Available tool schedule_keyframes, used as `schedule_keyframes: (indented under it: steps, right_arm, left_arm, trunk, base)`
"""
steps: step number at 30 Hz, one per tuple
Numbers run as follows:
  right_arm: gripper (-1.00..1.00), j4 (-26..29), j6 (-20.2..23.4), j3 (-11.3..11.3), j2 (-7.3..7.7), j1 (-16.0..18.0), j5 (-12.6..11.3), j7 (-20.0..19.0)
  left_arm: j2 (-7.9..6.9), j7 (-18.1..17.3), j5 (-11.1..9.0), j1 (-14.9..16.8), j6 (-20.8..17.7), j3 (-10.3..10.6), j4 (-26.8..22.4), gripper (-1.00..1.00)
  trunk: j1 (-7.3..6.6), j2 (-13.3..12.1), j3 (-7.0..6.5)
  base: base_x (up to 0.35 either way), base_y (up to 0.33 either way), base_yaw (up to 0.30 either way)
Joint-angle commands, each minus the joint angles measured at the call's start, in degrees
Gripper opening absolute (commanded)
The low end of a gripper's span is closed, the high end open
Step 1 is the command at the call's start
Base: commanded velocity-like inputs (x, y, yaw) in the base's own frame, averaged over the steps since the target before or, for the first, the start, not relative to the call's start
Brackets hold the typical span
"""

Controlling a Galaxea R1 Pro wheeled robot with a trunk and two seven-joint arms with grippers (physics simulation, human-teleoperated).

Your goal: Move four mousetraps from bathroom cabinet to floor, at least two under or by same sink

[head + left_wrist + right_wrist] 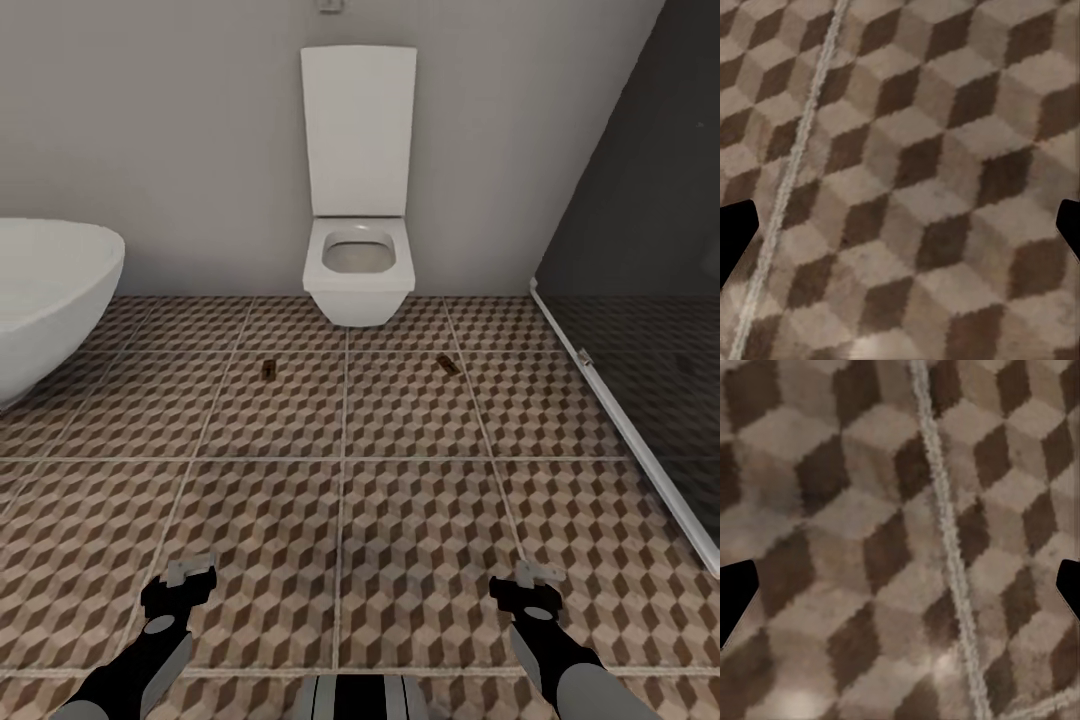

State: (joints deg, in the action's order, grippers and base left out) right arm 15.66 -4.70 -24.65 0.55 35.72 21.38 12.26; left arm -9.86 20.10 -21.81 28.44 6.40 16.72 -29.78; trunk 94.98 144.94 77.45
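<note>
Near: left gripper (190,578) and right gripper (528,580) hover over the bathroom floor (400,520), fingers apart, empty. Far: two mousetraps (269,371) (447,364) at 11 and 1 o'clock before the toilet (358,270). Likely light, stiff, thin; pinch board edges, avoid wire.

The cube-patterned bathroom floor (400,520) carries 2 mousetraps (269,371) (447,364) (well apart), both lying before the toilet (358,285).

I see grey wall (180,120) | toilet (358,250) at 12 | tub (45,290) at 9 | dark glass screen (650,250) at 3 | cube-tile floor (340,520)
</note>
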Motion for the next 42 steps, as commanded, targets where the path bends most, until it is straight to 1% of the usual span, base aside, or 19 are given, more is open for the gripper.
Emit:
schedule_keyframes:
  steps: [1, 42]
  right_arm:
    - [1.00, -0.10, -0.29, -0.40, -0.02, 0.05, 0.42, 0.05]
    - [1.00, -0.10, -0.14, -0.14, 0.04, 0.05, 0.60, 0.05]
  left_arm:
    - [-0.07, 0.37, -0.62, 0.04, 0.28, 0.49, 0.02, 1.00]
    - [-0.07, 0.37, -0.69, 0.04, 0.19, 0.42, 0.11, 1.00]
  trunk:
    - [-0.03, 0.00, -0.19]
    - [-1.09, -0.55, -9.28]
  base:
    - [0.000, 0.000, 0.000]
    - [0.000, 0.000, 0.000]
